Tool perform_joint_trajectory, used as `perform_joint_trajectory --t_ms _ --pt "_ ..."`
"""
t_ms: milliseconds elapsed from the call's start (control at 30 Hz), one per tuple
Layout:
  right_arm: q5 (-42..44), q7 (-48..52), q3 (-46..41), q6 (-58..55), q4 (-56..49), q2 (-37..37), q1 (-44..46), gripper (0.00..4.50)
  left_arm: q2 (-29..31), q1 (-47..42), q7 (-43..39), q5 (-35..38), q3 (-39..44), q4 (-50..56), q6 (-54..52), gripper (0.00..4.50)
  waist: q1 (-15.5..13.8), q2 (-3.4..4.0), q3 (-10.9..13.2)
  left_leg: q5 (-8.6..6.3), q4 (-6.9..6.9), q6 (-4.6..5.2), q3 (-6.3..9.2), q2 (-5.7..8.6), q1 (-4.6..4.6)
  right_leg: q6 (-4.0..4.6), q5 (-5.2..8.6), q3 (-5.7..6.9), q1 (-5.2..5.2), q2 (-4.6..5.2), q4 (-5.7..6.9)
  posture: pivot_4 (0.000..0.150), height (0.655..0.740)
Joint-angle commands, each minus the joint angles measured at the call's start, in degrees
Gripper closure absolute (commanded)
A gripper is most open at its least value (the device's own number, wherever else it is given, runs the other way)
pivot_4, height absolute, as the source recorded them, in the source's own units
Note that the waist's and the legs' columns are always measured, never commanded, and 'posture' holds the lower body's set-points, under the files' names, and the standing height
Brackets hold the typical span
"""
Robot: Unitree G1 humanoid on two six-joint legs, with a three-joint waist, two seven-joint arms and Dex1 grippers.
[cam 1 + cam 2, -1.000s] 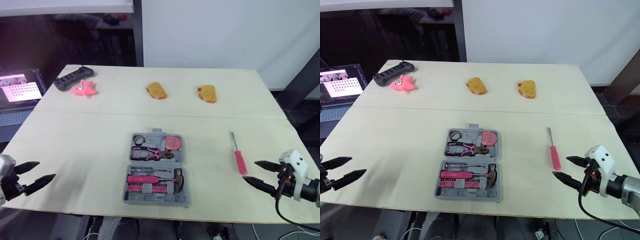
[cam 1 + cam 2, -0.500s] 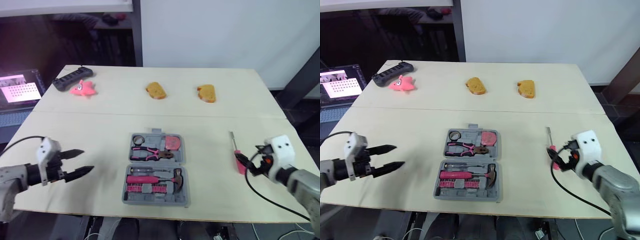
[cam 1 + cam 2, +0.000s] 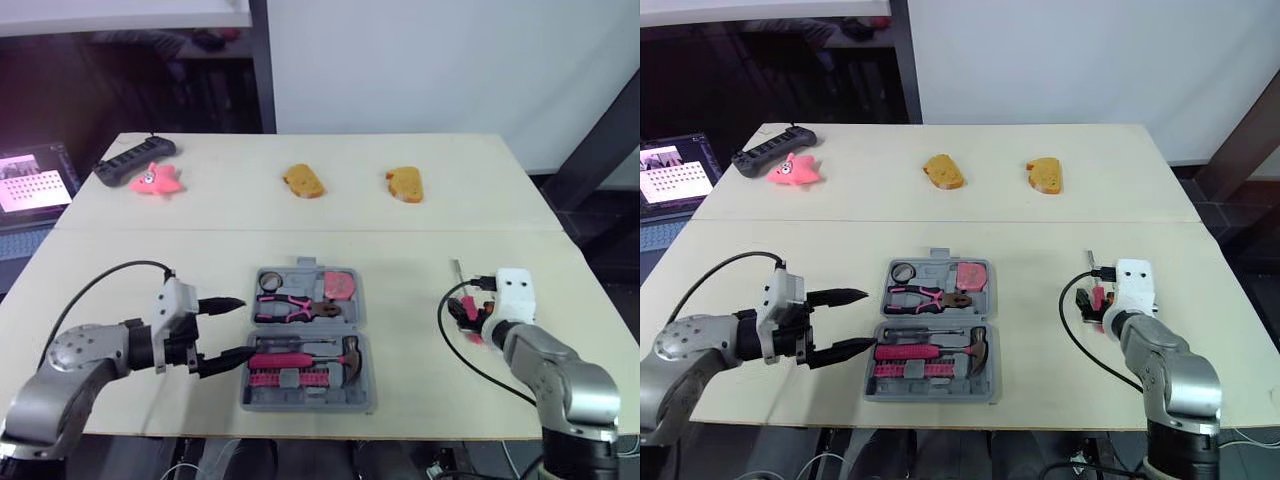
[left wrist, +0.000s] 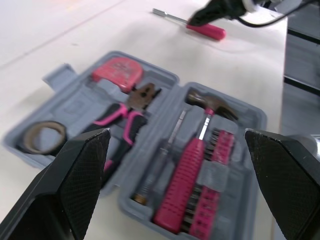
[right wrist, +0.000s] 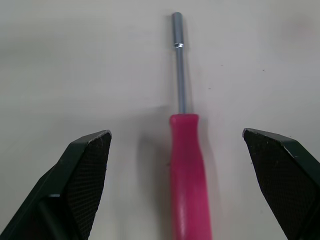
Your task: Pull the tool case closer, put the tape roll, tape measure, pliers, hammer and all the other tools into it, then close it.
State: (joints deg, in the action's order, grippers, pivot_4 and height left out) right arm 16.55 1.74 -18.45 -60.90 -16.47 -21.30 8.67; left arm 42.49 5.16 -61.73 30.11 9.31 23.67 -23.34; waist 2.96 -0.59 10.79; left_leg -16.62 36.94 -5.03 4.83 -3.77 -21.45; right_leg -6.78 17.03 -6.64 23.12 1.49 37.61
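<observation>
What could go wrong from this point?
1. The right gripper is open astride the screwdriver, which lies flat on the table. The slim round handle could roll or slip out as the fingers close.
2. The left gripper is open at the left edge of the open tool case. A rough pull might shake the pliers or hammer out of their slots.

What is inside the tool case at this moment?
One half holds a tape roll, tape measure and pliers; the other a hammer, a slim tool and a bit row. Whatever lies beneath them is covered. A pink screwdriver lies outside.
</observation>
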Motion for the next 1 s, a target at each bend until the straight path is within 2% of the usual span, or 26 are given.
perform_joint_trajectory --t_ms 33,133,200,267,433,700,800,900,1000 --pt "-1.2 -0.4 -0.3 0.7 4.6 0.2 2.3 0.00 -0.1 1.3 1.6 -1.2 -0.8 2.3 1.4 0.01 -0.1 0.02 0.0 0.00 0.01 0.00 0.00 0.00 0.00 0.00 0.00 0.00 0.00 -0.01 0.00 0.150 0.7400" --pt "-1.1 0.6 0.4 1.2 6.8 0.2 3.4 0.00 -0.1 2.3 2.3 -1.1 -0.9 3.2 1.4 0.01 -0.1 0.02 0.0 0.00 0.02 0.00 -0.01 0.01 -0.01 0.01 0.00 -0.02 0.00 0.00 0.00 0.150 0.7400" --pt "-1.5 0.8 0.9 1.7 7.9 0.2 3.8 0.57 0.2 3.4 2.6 -1.7 -1.0 3.6 1.9 0.00 -0.1 0.02 0.0 0.00 0.03 0.00 -0.01 0.01 0.00 0.01 0.01 -0.02 0.00 0.00 0.00 0.150 0.7400" --pt "-1.7 0.9 1.1 2.4 8.8 0.2 4.2 1.27 0.6 4.4 2.8 -2.1 -0.7 4.0 2.2 0.00 0.0 0.02 0.0 0.00 0.02 0.00 -0.01 0.01 0.01 0.01 0.01 -0.03 -0.01 -0.01 0.00 0.150 0.7400" --pt "-1.7 1.6 2.0 3.4 9.9 0.1 4.9 3.89 1.0 5.5 3.3 -2.7 0.2 3.3 3.2 0.00 0.2 0.01 0.0 0.00 0.03 0.00 -0.01 0.01 -0.01 0.02 0.01 -0.03 -0.01 0.00 0.00 0.150 0.7400" --pt "-1.3 3.7 3.2 2.5 4.4 -0.7 4.5 3.96 0.8 4.6 3.5 -1.8 -0.5 2.8 3.0 0.00 0.8 0.03 0.0 0.00 0.00 0.00 -0.01 0.01 -0.01 0.00 0.01 -0.03 0.00 -0.01 0.00 0.150 0.7400" --pt "0.8 4.7 3.4 -3.1 -5.2 -0.9 2.5 3.96 0.6 3.3 3.9 -1.4 0.2 1.5 2.6 0.00 0.9 0.14 0.1 0.00 -0.01 0.00 0.00 0.01 -0.04 -0.01 0.01 -0.03 0.05 -0.01 0.00 0.150 0.7400" --pt "5.6 5.8 1.6 -9.1 -17.6 2.0 -0.5 3.96 0.6 3.2 3.6 -1.5 0.0 0.7 3.0 0.00 1.0 0.14 0.1 0.00 -0.05 0.00 0.01 0.01 -0.05 -0.02 0.01 -0.03 0.08 -0.01 0.01 0.150 0.7400" --pt "6.9 1.5 4.4 -15.4 -25.9 10.6 -2.7 3.96 0.9 3.4 2.8 -1.9 -1.0 0.1 3.4 0.00 1.1 0.11 0.1 0.00 -0.07 0.00 0.02 -0.01 -0.02 -0.02 0.01 -0.03 0.10 -0.04 0.02 0.150 0.7400"
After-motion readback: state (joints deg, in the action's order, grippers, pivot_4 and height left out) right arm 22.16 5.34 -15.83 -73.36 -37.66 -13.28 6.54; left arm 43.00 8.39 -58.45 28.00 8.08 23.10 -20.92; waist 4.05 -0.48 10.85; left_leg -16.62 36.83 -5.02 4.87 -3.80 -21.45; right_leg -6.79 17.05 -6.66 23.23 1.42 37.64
